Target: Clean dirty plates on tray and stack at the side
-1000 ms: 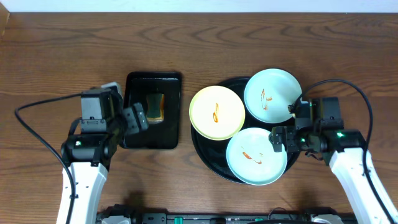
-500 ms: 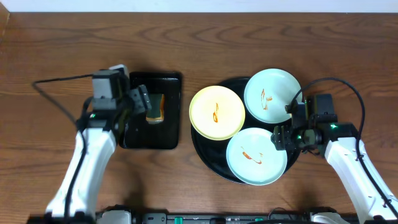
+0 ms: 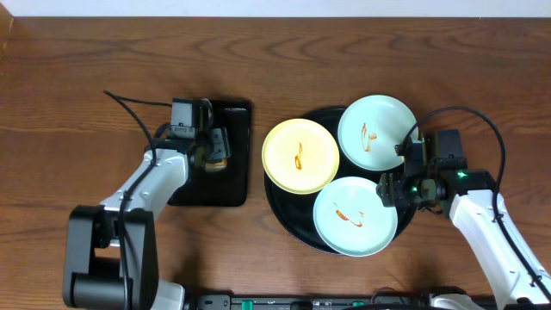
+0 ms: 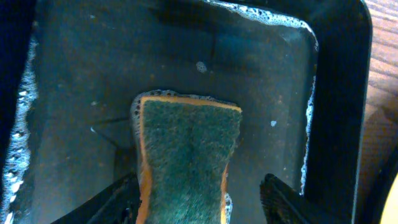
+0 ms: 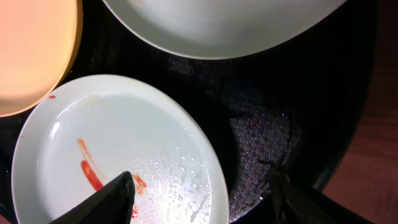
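The round black tray (image 3: 282, 212) holds three plates with orange-brown sauce squiggles: a pale yellow plate (image 3: 300, 155) overhanging its left rim, a mint-green plate (image 3: 376, 127) at the back and a mint-green plate (image 3: 353, 215) at the front. My right gripper (image 3: 389, 191) is open over the front plate's right edge. In the right wrist view the gripper (image 5: 202, 200) straddles that plate's rim (image 5: 124, 143), above the tray (image 5: 280, 112). My left gripper (image 3: 205, 148) is open low over a green-and-orange sponge (image 4: 186, 155), with one finger on each side of it (image 4: 202, 205).
The sponge lies in a small black rectangular tray (image 3: 211, 185) holding soapy water, left of the round tray. Brown wood-grain tabletop (image 3: 86, 69) surrounds both trays. Arm cables loop over the table at the left and right.
My left arm has swung down and to the right, bringing its gripper over the sponge in the rectangular tray. My right gripper has shifted slightly and stays over the front plate's edge.
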You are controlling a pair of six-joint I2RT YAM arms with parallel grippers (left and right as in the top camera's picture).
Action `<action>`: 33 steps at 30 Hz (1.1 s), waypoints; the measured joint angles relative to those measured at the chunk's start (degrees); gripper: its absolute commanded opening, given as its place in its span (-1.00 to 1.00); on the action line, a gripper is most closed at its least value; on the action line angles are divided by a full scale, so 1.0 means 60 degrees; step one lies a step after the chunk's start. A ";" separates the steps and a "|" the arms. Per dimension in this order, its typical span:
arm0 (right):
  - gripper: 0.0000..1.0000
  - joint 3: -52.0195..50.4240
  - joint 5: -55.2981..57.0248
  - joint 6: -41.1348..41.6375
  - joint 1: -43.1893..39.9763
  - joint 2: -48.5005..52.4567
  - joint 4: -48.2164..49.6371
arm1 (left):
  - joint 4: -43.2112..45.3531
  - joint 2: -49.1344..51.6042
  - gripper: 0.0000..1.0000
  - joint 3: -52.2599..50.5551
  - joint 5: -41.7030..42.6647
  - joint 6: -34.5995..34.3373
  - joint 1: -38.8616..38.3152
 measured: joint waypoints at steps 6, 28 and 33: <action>0.36 0.0000 0.0000 0.0000 0.0000 0.0000 0.0000 | 0.0029 0.0335 0.09 0.0000 0.0029 0.0007 -0.0011; 0.37 0.0000 0.0000 0.0000 0.0000 0.0000 0.0000 | -0.0361 -0.0641 -0.85 0.0004 0.0000 0.0007 -0.0011; 0.36 0.0000 0.0000 0.0000 0.0000 0.0000 0.0000 | -0.0674 -0.1381 -0.86 0.0011 0.0025 0.0007 -0.0011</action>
